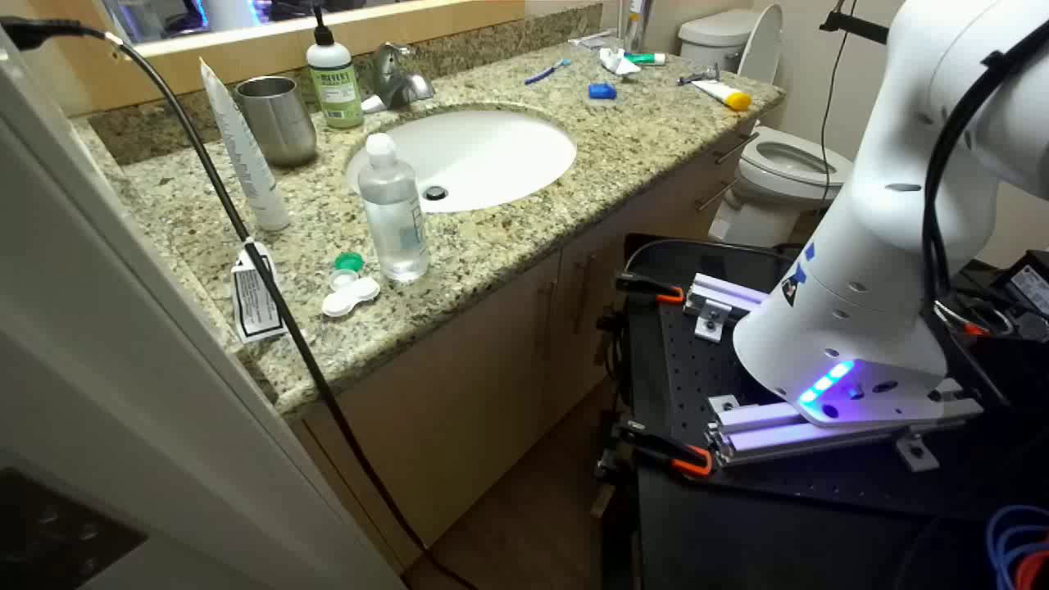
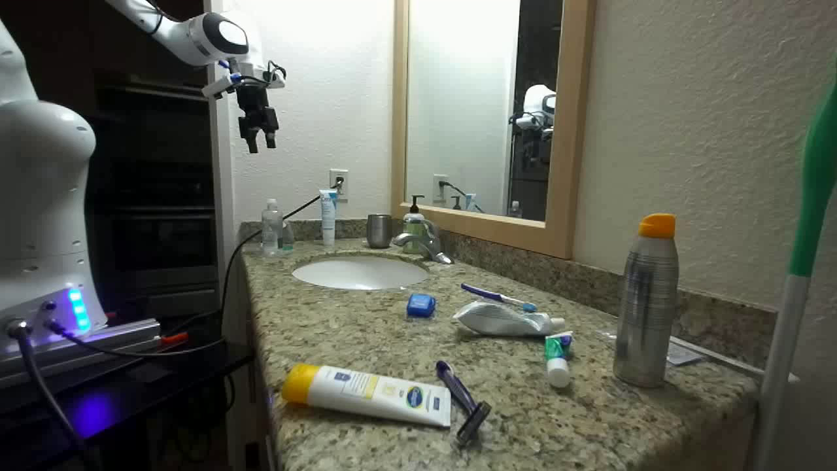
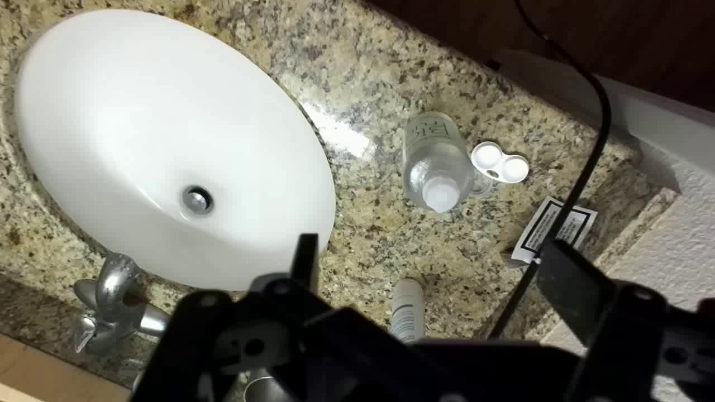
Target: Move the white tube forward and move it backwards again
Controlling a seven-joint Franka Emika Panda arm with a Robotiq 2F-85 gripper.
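A small crumpled white squeeze tube lies on the counter's far end in both exterior views; it is outside the wrist view. A larger white tube with blue print stands upright beside the metal cup in both exterior views. In the wrist view, its lower end shows and the rest is hidden behind the gripper. My gripper is open, empty and high above the counter near the sink. In the wrist view, its fingers are wide apart. It is out of frame where the sink shows closest.
A clear bottle and lens case stand near the larger tube. A metal cup, soap bottle and faucet line the back. A black cable crosses the corner. A blue object lies past the sink.
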